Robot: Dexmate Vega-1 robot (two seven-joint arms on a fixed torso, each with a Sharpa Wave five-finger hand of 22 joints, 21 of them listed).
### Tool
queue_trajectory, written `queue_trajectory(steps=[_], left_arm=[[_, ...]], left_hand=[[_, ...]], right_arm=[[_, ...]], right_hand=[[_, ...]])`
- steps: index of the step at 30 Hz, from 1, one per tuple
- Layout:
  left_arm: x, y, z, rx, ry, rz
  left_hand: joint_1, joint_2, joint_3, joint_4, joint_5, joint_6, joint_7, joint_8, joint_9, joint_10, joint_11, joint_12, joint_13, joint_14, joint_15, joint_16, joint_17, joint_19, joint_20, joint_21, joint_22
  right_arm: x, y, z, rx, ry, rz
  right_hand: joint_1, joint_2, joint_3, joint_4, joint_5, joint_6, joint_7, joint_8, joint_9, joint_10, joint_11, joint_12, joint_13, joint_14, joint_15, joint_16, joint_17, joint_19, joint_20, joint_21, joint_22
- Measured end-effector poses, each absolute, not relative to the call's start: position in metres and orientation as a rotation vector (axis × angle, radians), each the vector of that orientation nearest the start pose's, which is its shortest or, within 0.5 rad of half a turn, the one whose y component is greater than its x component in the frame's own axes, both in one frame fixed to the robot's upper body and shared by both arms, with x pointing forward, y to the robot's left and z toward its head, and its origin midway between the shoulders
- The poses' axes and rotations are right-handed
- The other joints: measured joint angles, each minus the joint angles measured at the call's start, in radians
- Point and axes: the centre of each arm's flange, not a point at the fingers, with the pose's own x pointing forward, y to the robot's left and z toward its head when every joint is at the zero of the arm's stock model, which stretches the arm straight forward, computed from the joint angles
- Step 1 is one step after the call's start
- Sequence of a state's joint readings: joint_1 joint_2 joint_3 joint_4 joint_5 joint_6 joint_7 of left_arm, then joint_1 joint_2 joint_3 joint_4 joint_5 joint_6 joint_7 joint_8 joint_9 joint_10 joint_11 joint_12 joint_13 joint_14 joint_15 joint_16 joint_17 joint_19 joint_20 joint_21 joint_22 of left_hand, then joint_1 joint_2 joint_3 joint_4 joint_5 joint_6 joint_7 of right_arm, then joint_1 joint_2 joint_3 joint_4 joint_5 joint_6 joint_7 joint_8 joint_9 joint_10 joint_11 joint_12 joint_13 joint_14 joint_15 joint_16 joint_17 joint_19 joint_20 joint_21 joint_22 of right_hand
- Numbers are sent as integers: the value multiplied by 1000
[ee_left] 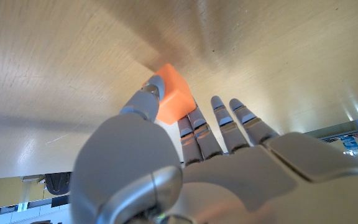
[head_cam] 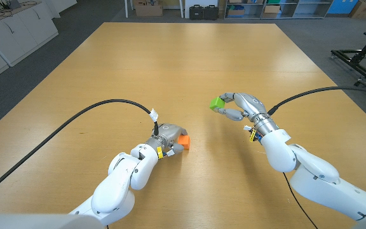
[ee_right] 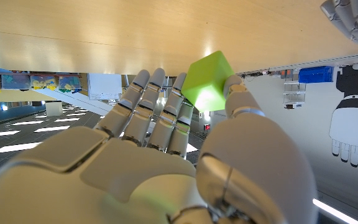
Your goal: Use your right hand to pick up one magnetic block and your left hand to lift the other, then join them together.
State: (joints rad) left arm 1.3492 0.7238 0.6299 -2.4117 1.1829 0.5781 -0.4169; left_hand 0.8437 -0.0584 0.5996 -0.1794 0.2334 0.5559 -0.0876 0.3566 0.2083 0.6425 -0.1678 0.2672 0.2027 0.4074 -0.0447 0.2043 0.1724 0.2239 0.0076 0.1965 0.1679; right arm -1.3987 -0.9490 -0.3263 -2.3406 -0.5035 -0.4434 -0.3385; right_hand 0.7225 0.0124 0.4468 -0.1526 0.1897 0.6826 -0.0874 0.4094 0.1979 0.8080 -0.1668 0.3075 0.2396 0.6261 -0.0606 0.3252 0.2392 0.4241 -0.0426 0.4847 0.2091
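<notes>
The green block (head_cam: 216,103) is pinched between the thumb and fingers of my right hand (head_cam: 243,107), right of the table's middle and apparently a little above the wood. The right wrist view shows the green block (ee_right: 207,81) against the thumb tip of my right hand (ee_right: 166,162). The orange block (head_cam: 183,141) sits at the table surface near the front, at the fingertips of my left hand (head_cam: 166,136). In the left wrist view my left hand (ee_left: 185,168) has its thumb on one side of the orange block (ee_left: 174,99) and a finger on the other, pinching it.
Black cables (head_cam: 75,121) trail from both wrists across the wooden table (head_cam: 183,57). Cabinets and storage boxes (head_cam: 148,9) stand beyond the far edge. A black stand (head_cam: 361,60) is off the table's right side. My left hand's fingers (ee_right: 350,15) show in the right wrist view.
</notes>
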Motion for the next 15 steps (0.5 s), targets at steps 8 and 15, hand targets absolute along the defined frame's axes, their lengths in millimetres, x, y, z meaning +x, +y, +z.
queue_trajectory(steps=[8, 15], left_arm=[[417, 126, -107, 1535, -447, -112], [414, 134, -103, 1466, -478, -80]], left_hand=[[6, -6, 0, 0, 0, 10, -2, 3, 0, 10, -4, 0, 0, 9, -2, 0, -5, 4, -4, 0, 0], [18, -7, 0, 0, 1, 27, -9, 8, -1, 19, -6, 0, -1, 14, 4, 0, -5, 8, -7, 0, 0]], right_arm=[[440, -222, -48, -1192, -715, -187], [438, -222, -48, -1165, -718, -197]], right_hand=[[0, 0, -1, -1, 0, 4, 4, -2, 0, 0, 0, 0, 5, 0, 0, 0, 0, 0, 0, 4, 0], [0, 0, -1, -1, 0, 5, 6, 6, -1, 8, 1, 0, 5, 2, 2, 0, 0, 0, 0, 4, 0]])
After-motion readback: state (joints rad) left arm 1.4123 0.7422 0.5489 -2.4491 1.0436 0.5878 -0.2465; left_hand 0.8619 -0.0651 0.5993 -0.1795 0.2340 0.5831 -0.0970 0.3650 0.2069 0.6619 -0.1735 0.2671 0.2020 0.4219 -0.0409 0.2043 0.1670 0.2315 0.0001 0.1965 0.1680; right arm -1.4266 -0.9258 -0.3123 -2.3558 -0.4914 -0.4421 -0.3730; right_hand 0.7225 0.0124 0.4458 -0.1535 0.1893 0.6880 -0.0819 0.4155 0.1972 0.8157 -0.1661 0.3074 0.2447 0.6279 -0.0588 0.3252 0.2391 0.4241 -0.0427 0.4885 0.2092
